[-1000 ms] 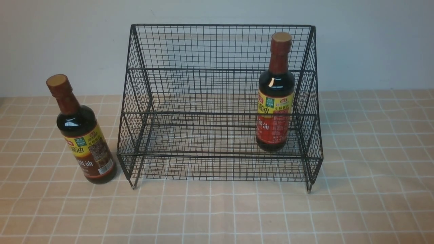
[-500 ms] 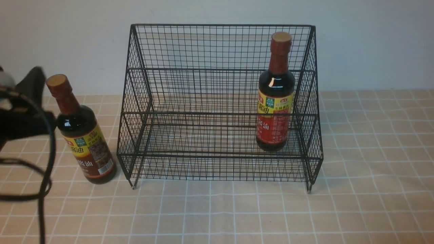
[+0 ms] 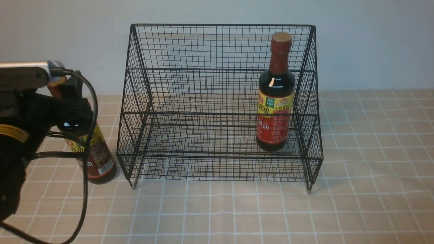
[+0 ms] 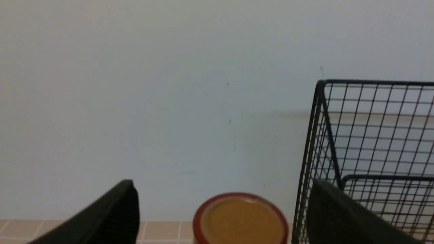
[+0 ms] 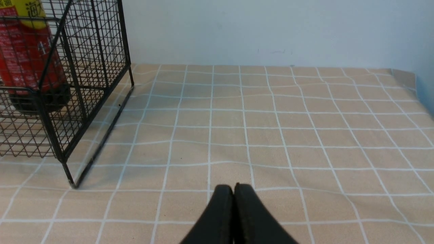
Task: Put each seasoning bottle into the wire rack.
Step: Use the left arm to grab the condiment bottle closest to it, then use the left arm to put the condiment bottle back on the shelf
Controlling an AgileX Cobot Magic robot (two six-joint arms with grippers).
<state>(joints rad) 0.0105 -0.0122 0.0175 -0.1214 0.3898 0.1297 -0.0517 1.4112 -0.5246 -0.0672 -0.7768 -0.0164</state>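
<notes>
Black arm with silver and yellow trim.
The left arm (image 3: 17, 145) is matte black, topped by a silver bar (image 3: 25, 65), with a yellow label (image 3: 13, 133) on its housing and black cables (image 3: 84, 189) looping off it. The left gripper (image 4: 222, 189) has black, ribbed fingers (image 4: 112, 217); the right gripper (image 5: 233, 187) has black, smooth, tapered ones.

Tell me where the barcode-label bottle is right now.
Front view, far left: the bottle stands on the tablecloth beside the wire rack, open left gripper at its cap.

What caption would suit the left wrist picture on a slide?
Open left jaws either side of the seasoning bottle's cap, wire rack close beside.
</notes>
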